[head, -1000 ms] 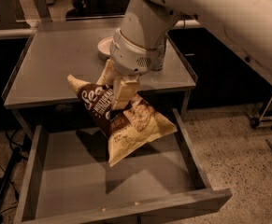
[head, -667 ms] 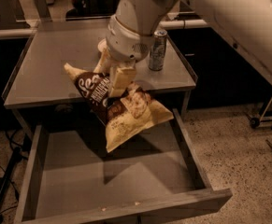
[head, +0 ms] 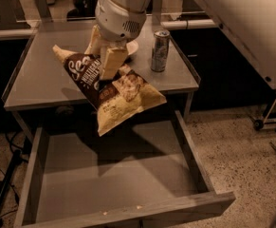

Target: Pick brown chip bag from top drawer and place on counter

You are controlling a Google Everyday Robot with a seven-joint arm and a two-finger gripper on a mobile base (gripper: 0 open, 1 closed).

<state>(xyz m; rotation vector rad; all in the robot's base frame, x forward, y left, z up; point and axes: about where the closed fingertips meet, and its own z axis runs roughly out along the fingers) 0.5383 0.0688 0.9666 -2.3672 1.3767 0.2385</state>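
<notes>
My gripper (head: pixel 104 65) is shut on the brown chip bag (head: pixel 110 93) and holds it in the air, tilted, over the counter's front edge and the back of the drawer. The bag is dark brown with pale yellow ends and white lettering; its lower end hangs over the drawer. The top drawer (head: pixel 123 208) is pulled out wide below, with nothing inside. The counter (head: pixel 42 80) is the flat grey table top behind it. My arm comes in from the upper right.
A silver can (head: pixel 160 50) stands upright on the counter's right side. A pale plate or bowl (head: pixel 132 46) sits behind the gripper, partly hidden. Dark cabinets with a pale rail run behind. Speckled floor and a wheeled stand (head: pixel 270 127) lie to the right.
The gripper has lifted the bag higher and carried it back and left, toward the counter. The silver can has come into view from behind the arm.
</notes>
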